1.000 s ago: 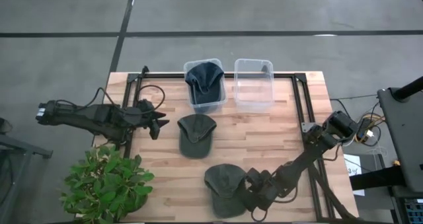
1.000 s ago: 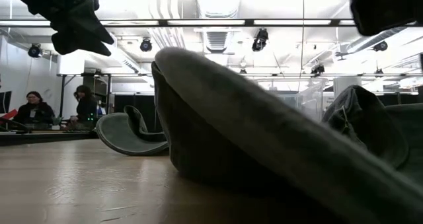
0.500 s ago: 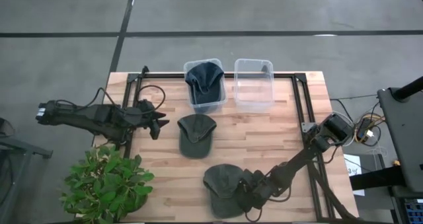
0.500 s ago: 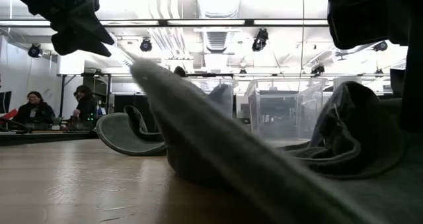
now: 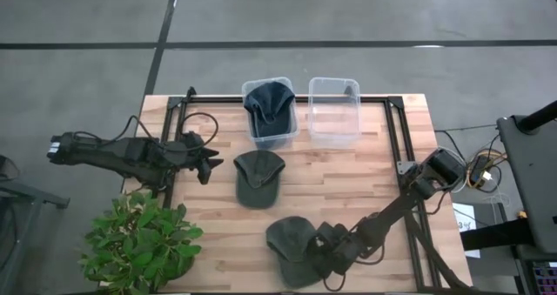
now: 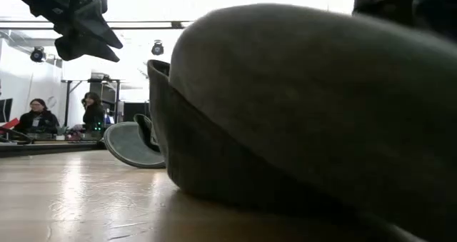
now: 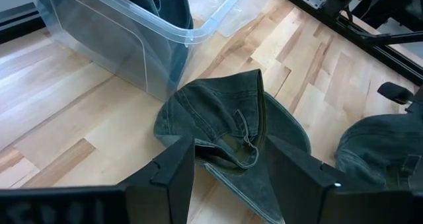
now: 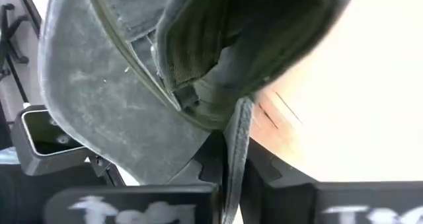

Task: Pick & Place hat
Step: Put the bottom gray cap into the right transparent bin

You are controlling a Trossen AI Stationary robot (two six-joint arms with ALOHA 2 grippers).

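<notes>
Two tools are in play, so take them in turn. Your left tool (image 5: 205, 162) hangs over the left part of the worktop (image 5: 383, 182) with its fingers spread and nothing between them, pointing at the middle hat (image 5: 258, 177), which lies flat just near of the filled bin (image 5: 269, 112). Leave that arm where it is.

Your right tool (image 5: 328, 250) is at the near edge, pressed together on a fold of the near hat (image 5: 291, 246); the right wrist view shows cloth pinched between the fingers. Lift slowly and straight up, and check that the brim clears the wood before you swing toward the empty bin (image 5: 333, 112) at the far right.

The worktop is pale butcher-block within a black frame, with a potted plant (image 5: 139, 243) at its near left corner. Beyond it, two people (image 6: 37, 116) sit in a bright hall under strip lights.
</notes>
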